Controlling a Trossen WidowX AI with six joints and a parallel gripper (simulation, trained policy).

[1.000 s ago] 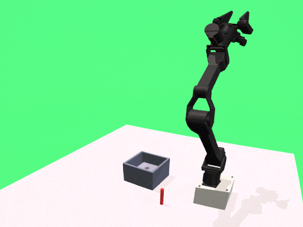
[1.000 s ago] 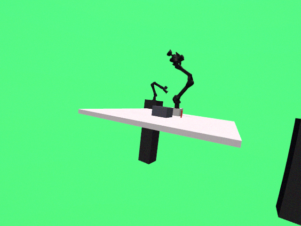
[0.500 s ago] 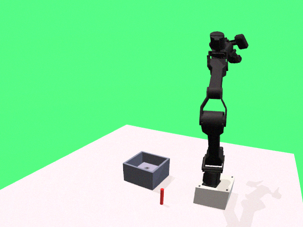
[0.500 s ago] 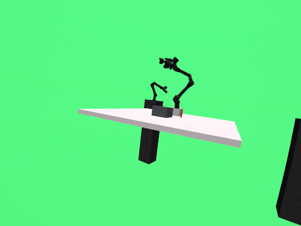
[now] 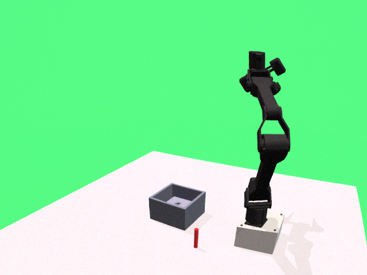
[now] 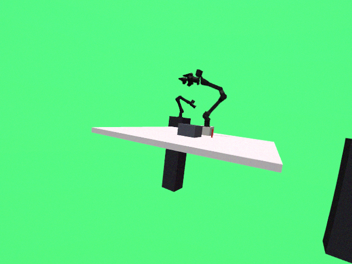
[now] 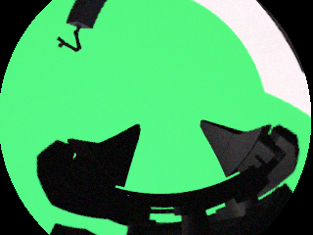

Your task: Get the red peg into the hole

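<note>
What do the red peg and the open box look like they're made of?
Red peg: perhaps painted wood or plastic; evenly red, smooth, no visible grain.
Open box: possibly plastic or painted metal; uniform matt slate-grey walls, no bright reflections. The look settles neither.

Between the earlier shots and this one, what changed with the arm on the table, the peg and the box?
The arm swung its elbow rightward in the top view; its pincer dropped and moved left in the exterior view. Nothing was gripped or released; the pincer is open. The upright red peg and box stayed put.
</note>
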